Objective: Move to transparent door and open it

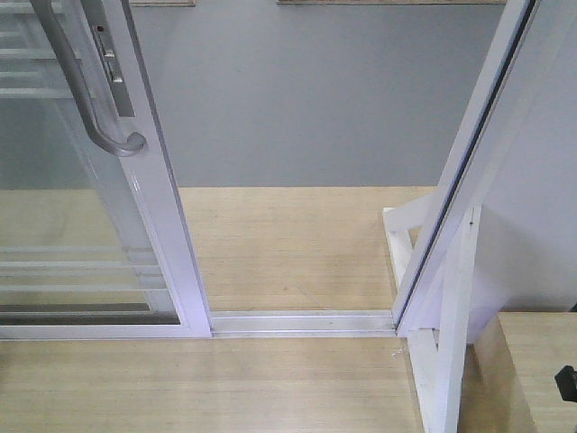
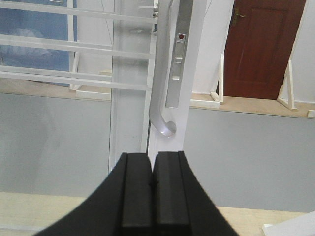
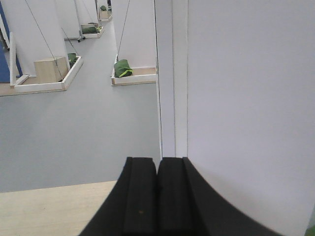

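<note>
The transparent door stands at the left of the front view: clear glass in a white frame with thin white bars and a curved silver-grey handle. It is slid left, with an open gap between it and the white frame post on the right. In the left wrist view the door's handle hangs just above and ahead of my left gripper, which is shut and empty. My right gripper is shut and empty, facing the white post. Neither gripper shows in the front view.
A metal floor track crosses the wooden floor between door and post. Grey floor lies beyond the gap. A white support stand and a wooden surface sit at the right. A dark red door stands far off.
</note>
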Available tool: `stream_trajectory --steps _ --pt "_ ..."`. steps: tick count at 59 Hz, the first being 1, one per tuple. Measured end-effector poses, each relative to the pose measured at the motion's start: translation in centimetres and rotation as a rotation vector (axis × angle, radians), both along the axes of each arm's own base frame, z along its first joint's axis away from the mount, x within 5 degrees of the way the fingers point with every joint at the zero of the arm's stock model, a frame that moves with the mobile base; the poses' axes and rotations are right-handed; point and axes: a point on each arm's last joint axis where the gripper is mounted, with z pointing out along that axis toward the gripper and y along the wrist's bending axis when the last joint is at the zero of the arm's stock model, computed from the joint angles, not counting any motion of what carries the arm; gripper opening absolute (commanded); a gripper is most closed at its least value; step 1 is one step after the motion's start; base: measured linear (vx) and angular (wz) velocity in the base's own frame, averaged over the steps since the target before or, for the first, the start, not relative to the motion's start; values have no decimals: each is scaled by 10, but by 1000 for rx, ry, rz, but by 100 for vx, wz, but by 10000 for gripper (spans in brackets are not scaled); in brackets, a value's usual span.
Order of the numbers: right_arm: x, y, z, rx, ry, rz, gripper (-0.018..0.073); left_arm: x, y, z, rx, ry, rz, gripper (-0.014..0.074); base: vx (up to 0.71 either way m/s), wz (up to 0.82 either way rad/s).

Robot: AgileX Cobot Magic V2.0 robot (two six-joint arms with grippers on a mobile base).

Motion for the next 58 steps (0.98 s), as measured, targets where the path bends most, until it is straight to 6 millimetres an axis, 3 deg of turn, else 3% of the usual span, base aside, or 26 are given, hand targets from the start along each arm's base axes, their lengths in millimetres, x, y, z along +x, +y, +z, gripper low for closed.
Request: stream_trajectory --steps 58 --pt "0 0 0 0 -2 0 -8 0 0 0 0 1 0 -7 0 0"
